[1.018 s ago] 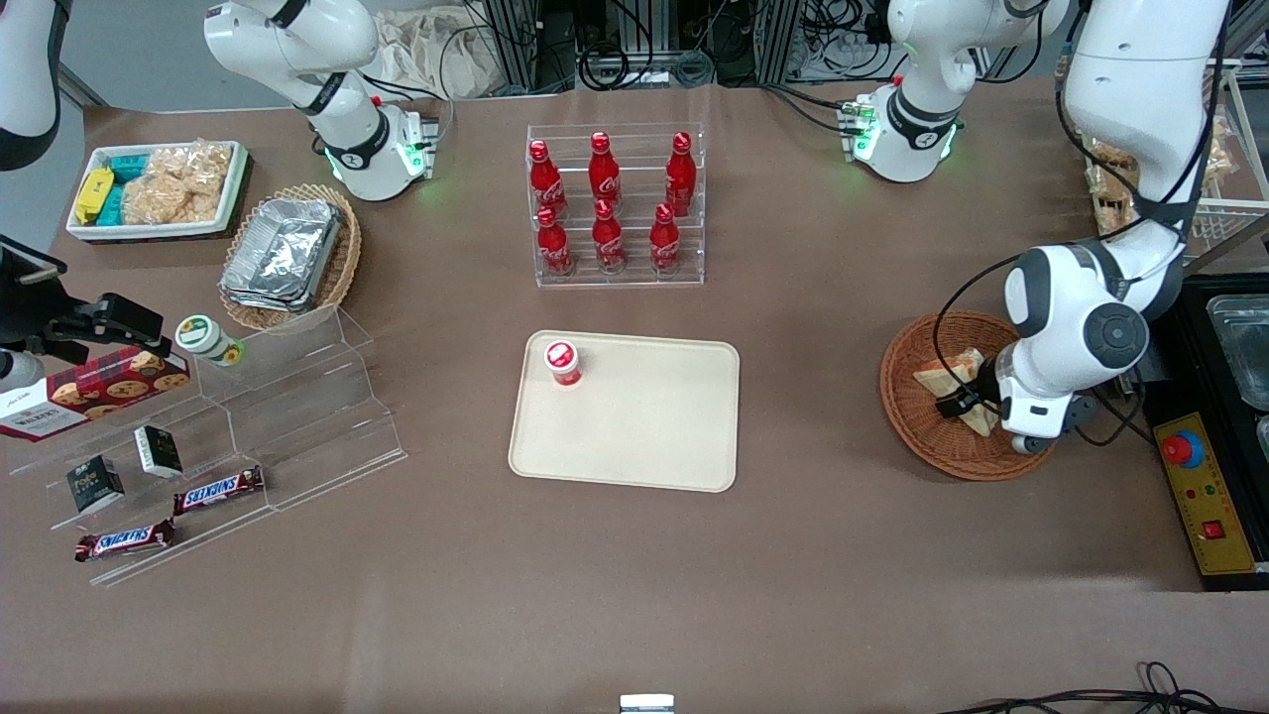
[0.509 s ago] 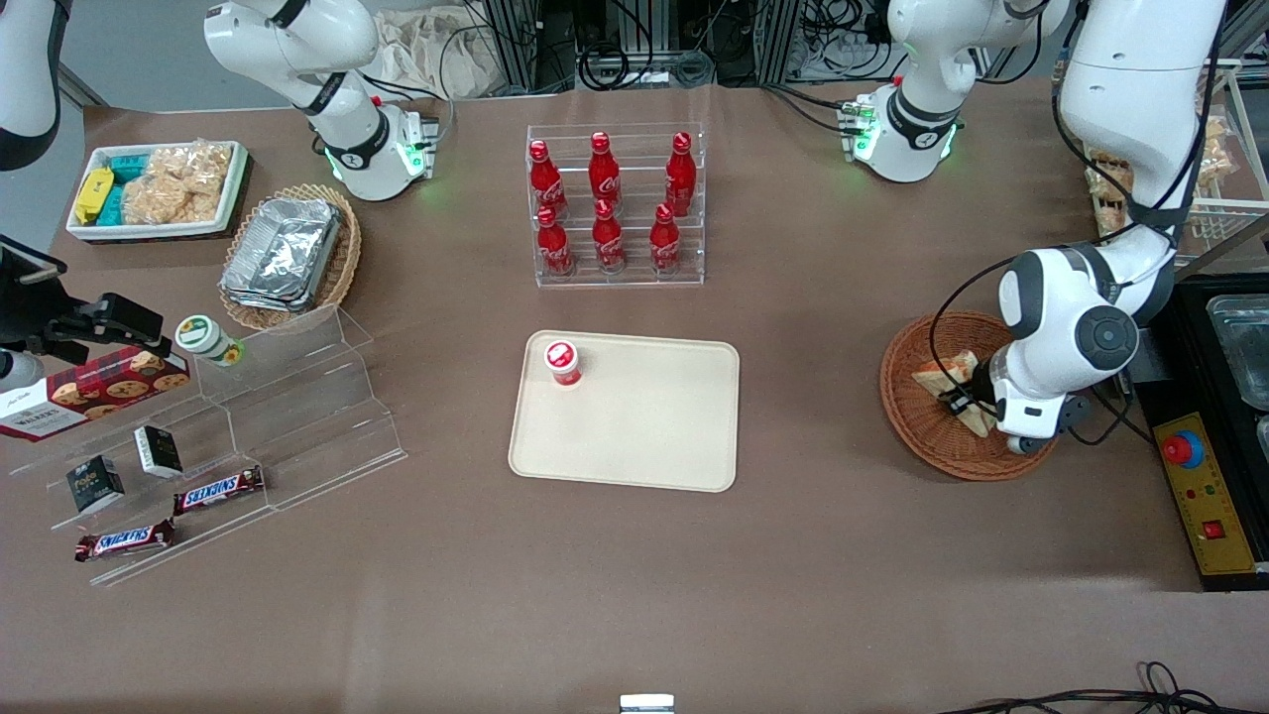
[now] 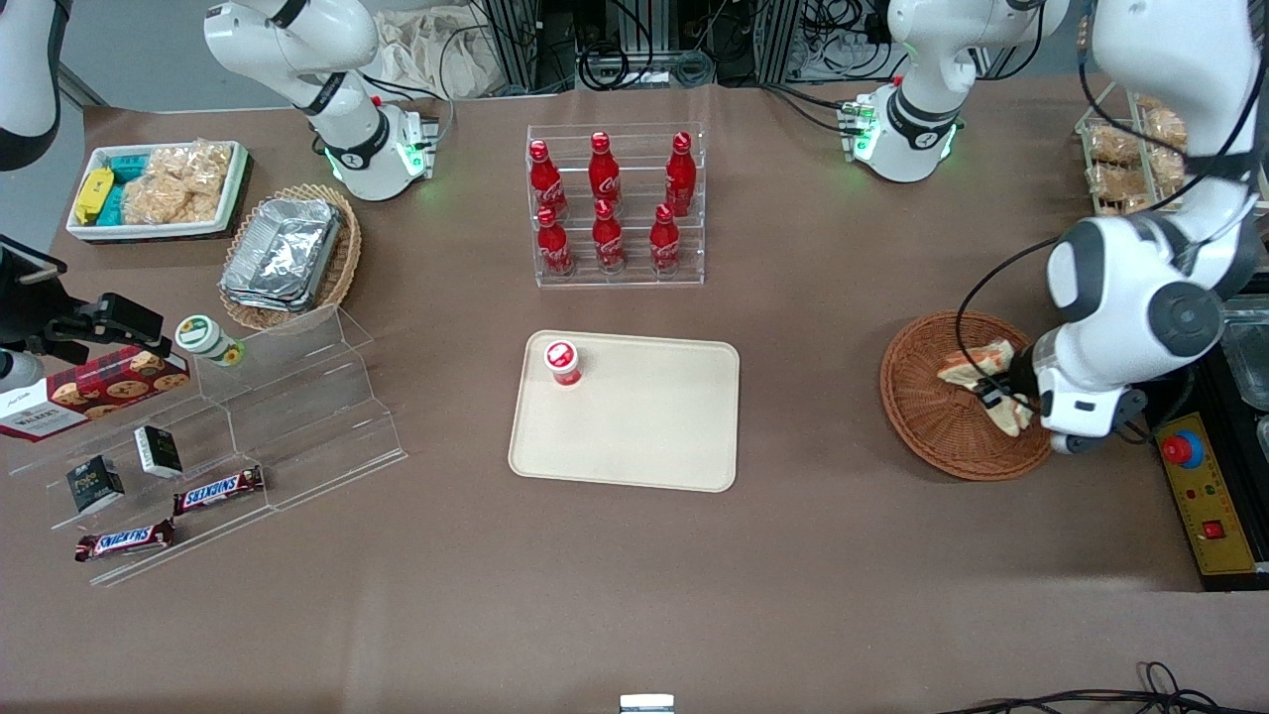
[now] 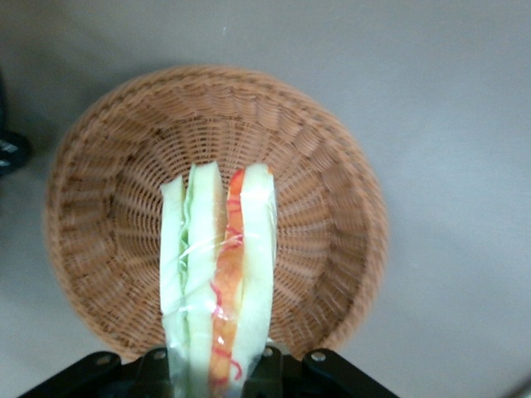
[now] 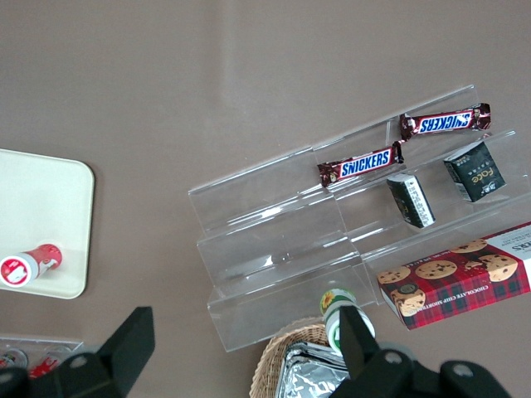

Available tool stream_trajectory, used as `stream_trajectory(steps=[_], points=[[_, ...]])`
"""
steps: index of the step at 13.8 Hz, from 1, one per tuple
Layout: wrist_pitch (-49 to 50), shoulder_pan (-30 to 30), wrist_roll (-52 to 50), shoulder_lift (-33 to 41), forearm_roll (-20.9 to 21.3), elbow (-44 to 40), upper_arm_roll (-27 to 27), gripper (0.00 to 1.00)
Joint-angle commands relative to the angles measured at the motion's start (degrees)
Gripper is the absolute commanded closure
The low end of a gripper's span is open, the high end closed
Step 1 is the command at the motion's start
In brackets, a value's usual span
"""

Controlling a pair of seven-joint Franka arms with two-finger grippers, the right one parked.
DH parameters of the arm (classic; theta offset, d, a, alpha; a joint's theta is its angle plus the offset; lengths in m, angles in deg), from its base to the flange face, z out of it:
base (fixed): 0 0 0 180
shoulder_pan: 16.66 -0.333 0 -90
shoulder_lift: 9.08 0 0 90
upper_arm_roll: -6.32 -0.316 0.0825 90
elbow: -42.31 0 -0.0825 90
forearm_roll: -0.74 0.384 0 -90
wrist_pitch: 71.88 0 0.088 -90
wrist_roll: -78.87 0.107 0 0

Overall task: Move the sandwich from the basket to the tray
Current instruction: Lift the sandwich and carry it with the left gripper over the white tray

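Half of the gripper (image 3: 1001, 395) is lost under the working arm's white wrist in the front view, and the wrist camera cuts off all but the black base of its fingers (image 4: 158, 365), which pinch the sandwich (image 4: 217, 282) by its sides. Wrapped in clear film, that wedge shows pale bread slices with a green layer and an orange-red layer between them, edge-on. It hangs raised above the basket (image 3: 932, 416), a round shallow bowl of reddish-brown woven wicker toward the working arm's end of the table. Well apart, the tray (image 3: 644, 436) is smooth cream plastic with rounded corners and a low rim, a small red-capped cup (image 3: 562, 362) standing at one corner.
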Motion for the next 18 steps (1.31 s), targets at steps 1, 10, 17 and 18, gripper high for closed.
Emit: stream_trajectory(steps=[1, 10, 17, 18], points=[[12.68, 0.19, 0.07, 4.01, 0.96, -9.05, 2.05, 0.81], [29.00, 0.28, -5.20, 3.40, 3.15, -27.55, 21.02, 0.80], [23.22, 8.97, -12.83, -7.83, 13.43, -27.20, 28.08, 0.82], [21.29, 10.20, -14.51, -9.77, 14.58, -26.94, 28.08, 0.82]])
